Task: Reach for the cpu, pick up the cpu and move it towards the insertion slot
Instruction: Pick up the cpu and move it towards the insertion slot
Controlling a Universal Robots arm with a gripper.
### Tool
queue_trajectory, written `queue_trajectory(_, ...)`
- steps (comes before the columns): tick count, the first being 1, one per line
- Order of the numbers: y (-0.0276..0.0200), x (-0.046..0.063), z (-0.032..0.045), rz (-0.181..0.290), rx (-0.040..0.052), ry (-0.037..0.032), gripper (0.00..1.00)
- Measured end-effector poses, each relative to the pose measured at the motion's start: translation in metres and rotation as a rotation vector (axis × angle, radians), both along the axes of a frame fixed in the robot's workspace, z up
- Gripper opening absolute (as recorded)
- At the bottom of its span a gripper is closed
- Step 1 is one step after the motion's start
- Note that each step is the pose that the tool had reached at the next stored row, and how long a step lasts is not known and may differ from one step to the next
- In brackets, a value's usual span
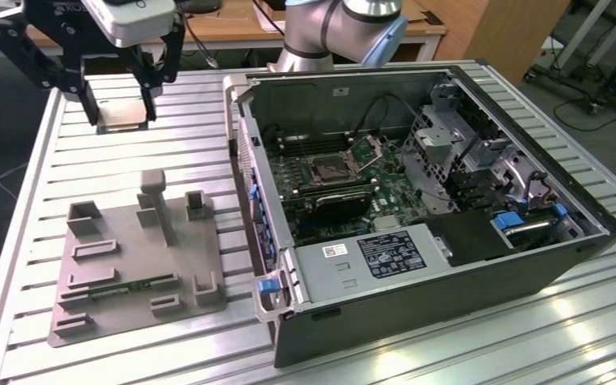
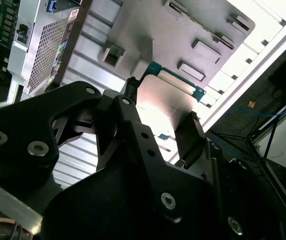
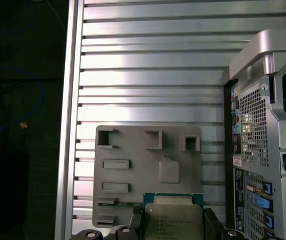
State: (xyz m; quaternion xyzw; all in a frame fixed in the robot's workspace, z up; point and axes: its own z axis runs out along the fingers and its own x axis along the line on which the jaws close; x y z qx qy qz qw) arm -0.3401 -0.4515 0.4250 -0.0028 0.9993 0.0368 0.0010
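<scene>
In the exterior view the gripper (image 1: 115, 96) pinches the cpu (image 1: 122, 115) tight between its jaws up in the air, the insertion slot (image 1: 327, 169) sits well away at 4 o'clock, and a weak hold could let it drop.

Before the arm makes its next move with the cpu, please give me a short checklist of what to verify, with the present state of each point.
1. The cpu sits between the fingers of the gripper: ok.
2. The cpu hangs clear of the grey holder: ok.
3. The flap of the insertion slot stands raised: ok.
4. The insertion slot is empty: cannot tell.
5. A straight path to the slot is free: likely not ok, since the case wall rises between.
</scene>
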Motion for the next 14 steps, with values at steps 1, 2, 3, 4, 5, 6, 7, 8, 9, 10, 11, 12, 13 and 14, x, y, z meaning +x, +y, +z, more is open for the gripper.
queue_trajectory(1,0.0000,0.0007,-0.0001,0.000,0.0001,0.0000,0.54)
queue_trajectory(2,0.0000,0.0013,-0.0001,0.000,0.0001,-0.0001,0.54)
queue_trajectory(3,0.0000,0.0019,-0.0002,0.000,0.0001,-0.0001,0.54)
queue_trajectory(4,0.0000,0.0025,-0.0002,0.000,0.0001,-0.0001,0.54)
queue_trajectory(5,0.0000,0.0031,-0.0003,0.000,0.0001,-0.0001,0.54)
queue_trajectory(6,0.0000,0.0037,-0.0002,0.000,0.0000,0.0000,0.54)
queue_trajectory(7,0.0000,0.0044,-0.0003,0.000,0.0001,-0.0001,0.54)
queue_trajectory(8,0.0000,0.0049,-0.0004,0.000,0.0001,-0.0001,0.54)
queue_trajectory(9,0.0001,0.0055,-0.0004,0.000,0.0001,0.0000,0.54)
queue_trajectory(10,0.0001,0.0060,-0.0004,0.000,0.0001,-0.0001,0.54)
queue_trajectory(11,0.0001,0.0066,-0.0004,0.000,0.0001,0.0000,0.54)
queue_trajectory(12,0.0001,0.0071,-0.0005,0.000,0.0001,-0.0001,0.54)
queue_trajectory(13,0.0001,0.0076,-0.0006,0.000,0.0001,-0.0001,0.54)
queue_trajectory(14,0.0001,0.0082,-0.0005,0.000,0.0001,-0.0001,0.54)
